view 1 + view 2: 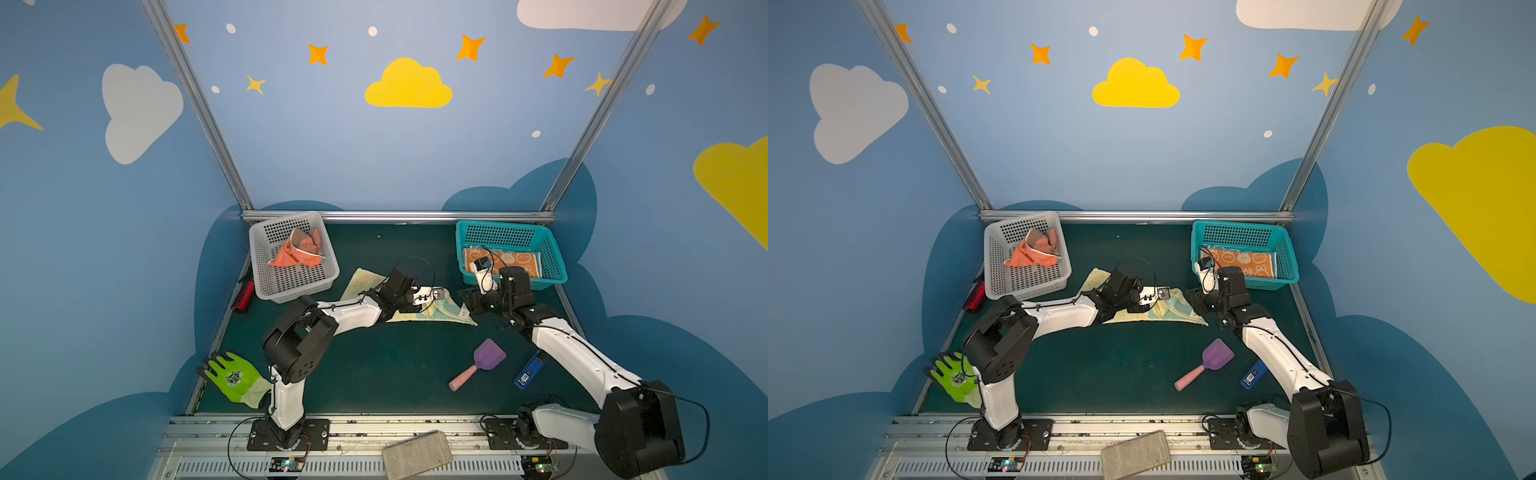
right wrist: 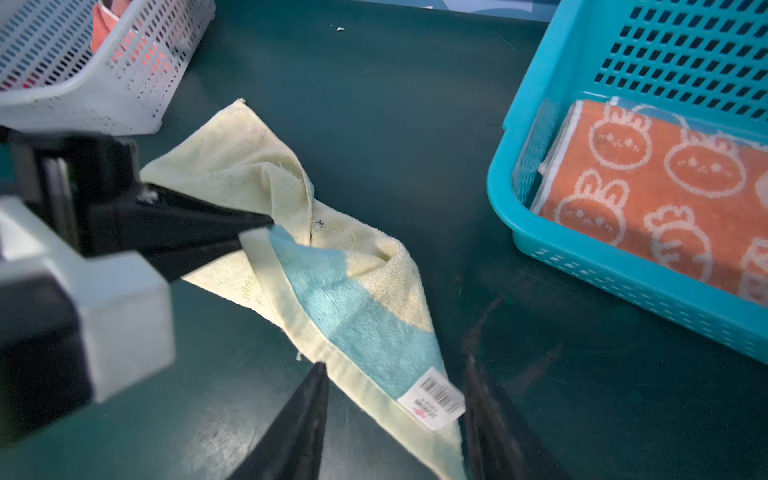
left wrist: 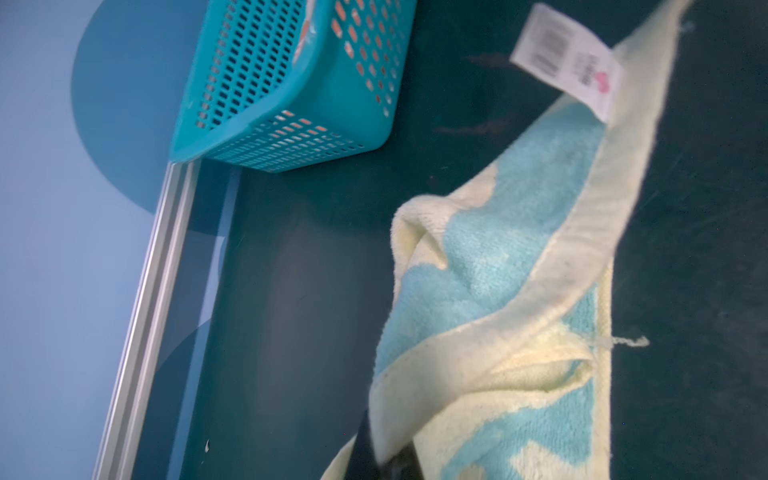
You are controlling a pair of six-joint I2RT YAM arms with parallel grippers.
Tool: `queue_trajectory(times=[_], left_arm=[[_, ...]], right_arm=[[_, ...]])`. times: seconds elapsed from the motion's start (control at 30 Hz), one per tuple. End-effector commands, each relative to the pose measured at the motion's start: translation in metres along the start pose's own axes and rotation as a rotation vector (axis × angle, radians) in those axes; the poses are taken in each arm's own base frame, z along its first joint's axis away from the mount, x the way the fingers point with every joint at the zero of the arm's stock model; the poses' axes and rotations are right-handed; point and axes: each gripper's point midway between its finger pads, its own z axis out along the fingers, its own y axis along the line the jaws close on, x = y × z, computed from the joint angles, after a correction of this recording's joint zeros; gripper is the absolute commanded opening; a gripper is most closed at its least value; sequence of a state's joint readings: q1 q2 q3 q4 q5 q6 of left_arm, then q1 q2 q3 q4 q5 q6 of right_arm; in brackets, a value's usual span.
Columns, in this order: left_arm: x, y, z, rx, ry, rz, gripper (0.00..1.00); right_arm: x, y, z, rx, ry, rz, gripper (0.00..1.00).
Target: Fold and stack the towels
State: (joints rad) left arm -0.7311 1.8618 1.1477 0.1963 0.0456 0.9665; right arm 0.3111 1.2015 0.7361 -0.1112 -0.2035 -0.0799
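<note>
Left hand [image 2: 257,232] is clamped shut on a bunched fold of the yellow-and-blue towel [image 1: 434,316], which is spread on the worktop [image 1: 374,365] near centre, toward 12 o'clock. The right hand [image 2: 395,365] is held open, fingers [image 2: 301,415] set either side of the towel's tagged corner. An orange rabbit towel [image 1: 515,259] is laid folded in the teal basket [image 1: 498,235] at 2 o'clock; a salmon towel [image 1: 291,254] is crumpled in the grey basket [image 1: 266,257] at 10 o'clock.
</note>
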Motion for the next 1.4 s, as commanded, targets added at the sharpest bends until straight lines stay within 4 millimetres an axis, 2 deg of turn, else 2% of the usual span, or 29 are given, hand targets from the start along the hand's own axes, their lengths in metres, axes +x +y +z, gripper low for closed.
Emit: queue_trajectory(times=[0.0,0.1,0.2,0.33,0.43,0.53,0.63,0.87,1.0,1.13,1.37], left_arm=[[0.021,-0.001,-0.018,0.013,0.127,-0.107,0.03],[0.032,-0.002,-0.029,0.027,0.177,-0.168,0.03],[0.039,-0.005,-0.038,0.064,0.207,-0.224,0.03],[0.055,-0.007,-0.040,0.104,0.261,-0.304,0.03],[0.075,-0.001,-0.034,0.097,0.334,-0.397,0.03],[0.100,0.006,-0.027,0.092,0.423,-0.508,0.03],[0.115,0.004,-0.021,0.138,0.490,-0.585,0.03],[0.115,-0.002,-0.015,0.219,0.488,-0.688,0.03],[0.116,-0.005,-0.014,0.268,0.493,-0.744,0.03],[0.119,-0.008,-0.013,0.281,0.498,-0.755,0.03],[0.119,-0.006,-0.013,0.267,0.485,-0.759,0.03]], right_arm=[[-0.016,0.000,-0.005,0.028,-0.085,-0.259,0.55],[0.001,-0.005,0.002,0.044,-0.014,-0.435,0.56],[0.019,-0.004,0.009,0.012,0.058,-0.488,0.56],[0.036,0.019,0.017,-0.105,0.082,-0.604,0.56],[0.042,0.037,0.022,-0.130,0.083,-0.654,0.55],[0.060,0.055,0.025,-0.172,0.101,-0.720,0.55],[0.071,0.067,0.028,-0.225,0.137,-0.758,0.55],[0.085,0.092,0.045,-0.310,0.276,-0.822,0.54],[0.085,0.100,0.057,-0.282,0.375,-0.754,0.54],[0.093,0.101,0.066,-0.266,0.473,-0.770,0.53],[0.115,0.103,0.068,-0.326,0.645,-0.774,0.51]])
